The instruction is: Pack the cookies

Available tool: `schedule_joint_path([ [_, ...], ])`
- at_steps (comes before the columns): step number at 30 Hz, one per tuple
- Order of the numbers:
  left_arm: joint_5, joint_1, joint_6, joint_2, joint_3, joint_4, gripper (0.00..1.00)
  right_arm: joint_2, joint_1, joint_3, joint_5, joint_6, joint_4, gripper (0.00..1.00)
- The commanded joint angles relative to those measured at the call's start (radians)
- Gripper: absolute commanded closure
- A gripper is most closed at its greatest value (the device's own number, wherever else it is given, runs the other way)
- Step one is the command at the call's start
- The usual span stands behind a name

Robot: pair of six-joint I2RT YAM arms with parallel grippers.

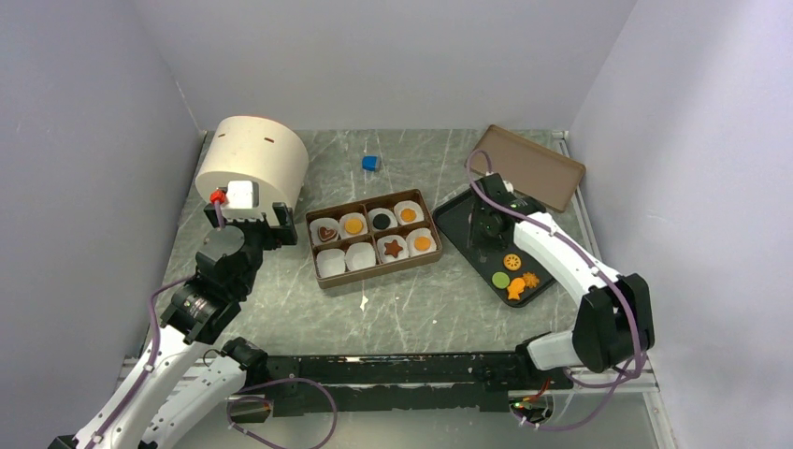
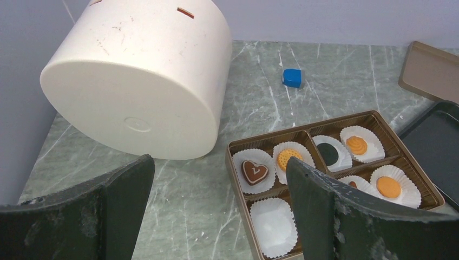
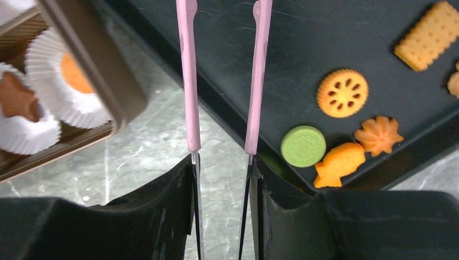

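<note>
A brown box holds white paper cups. Cookies lie in six of them, among them a heart, a black round and a star; two near-left cups are empty. More cookies lie on the black tray: a green round, a fish, an orange round and a rectangular biscuit. My right gripper is partly open around pink tongs above the tray's left edge; the tong arms are apart and their tips are out of view. My left gripper is open and empty, left of the box.
A big white cylinder lies at the back left, just behind my left gripper. A small blue cube sits behind the box. A brown lid leans at the back right, behind the tray. Walls close in on three sides.
</note>
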Motion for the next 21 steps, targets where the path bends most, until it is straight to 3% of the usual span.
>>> schedule_joint_path([
  [1,0.012,-0.009,0.003,-0.014,-0.001,0.044,0.04,-0.052,-0.073,-0.034,0.021,0.020,0.033,0.59],
  [9,0.012,-0.012,0.004,-0.017,-0.002,0.045,0.04,-0.056,-0.198,-0.107,0.059,0.010,0.081,0.58],
  [21,0.008,-0.023,0.009,-0.013,-0.004,0.046,0.04,0.021,-0.286,-0.116,0.088,-0.030,0.154,0.54],
])
